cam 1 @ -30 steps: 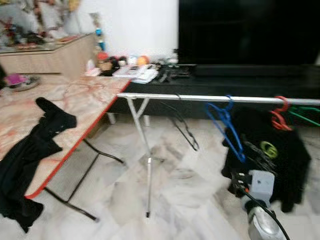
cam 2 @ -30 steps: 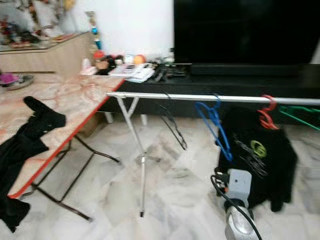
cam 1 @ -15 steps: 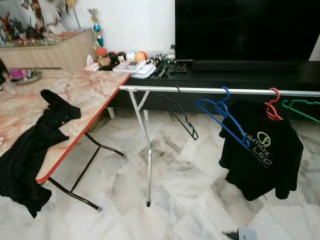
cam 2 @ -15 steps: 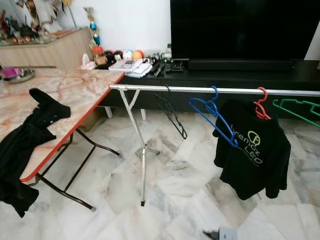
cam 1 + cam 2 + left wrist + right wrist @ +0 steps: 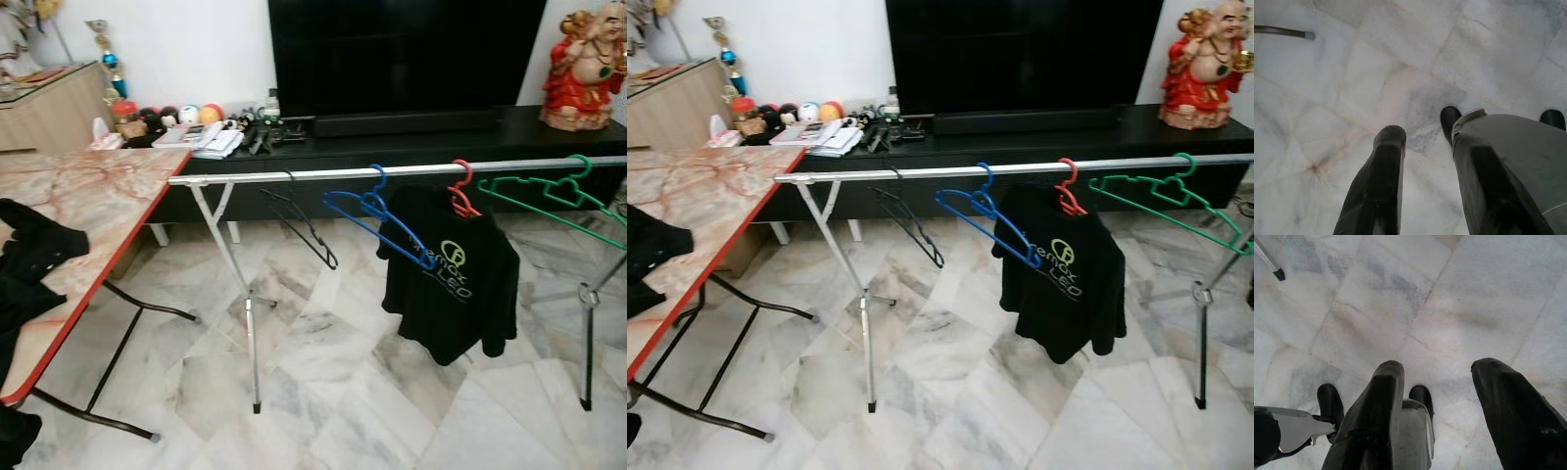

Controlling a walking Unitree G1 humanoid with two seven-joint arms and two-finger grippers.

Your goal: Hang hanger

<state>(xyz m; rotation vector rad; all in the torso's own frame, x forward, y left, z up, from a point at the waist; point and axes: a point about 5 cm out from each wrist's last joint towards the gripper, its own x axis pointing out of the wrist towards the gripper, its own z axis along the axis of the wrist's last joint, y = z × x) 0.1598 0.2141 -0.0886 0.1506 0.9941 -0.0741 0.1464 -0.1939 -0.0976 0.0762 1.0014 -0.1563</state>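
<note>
Left eye view, silver rail (image 5: 294, 176) carrying black hanger (image 5: 304, 220), blue hanger (image 5: 377, 220), red hanger (image 5: 460, 196) with black T-shirt (image 5: 451, 279), green hanger (image 5: 558, 196); wrist views, left gripper (image 5: 1425, 142) and right gripper (image 5: 1437, 377) spread apart, empty, over marble floor (image 5: 343, 372).

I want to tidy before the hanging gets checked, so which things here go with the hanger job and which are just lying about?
Part of the job:
- silver rail
- black hanger
- blue hanger
- red hanger carrying the black T-shirt
- green hanger

Just lying about:
- black clothes on the marble table
- red figurine
- books and balls on the TV bench
</note>
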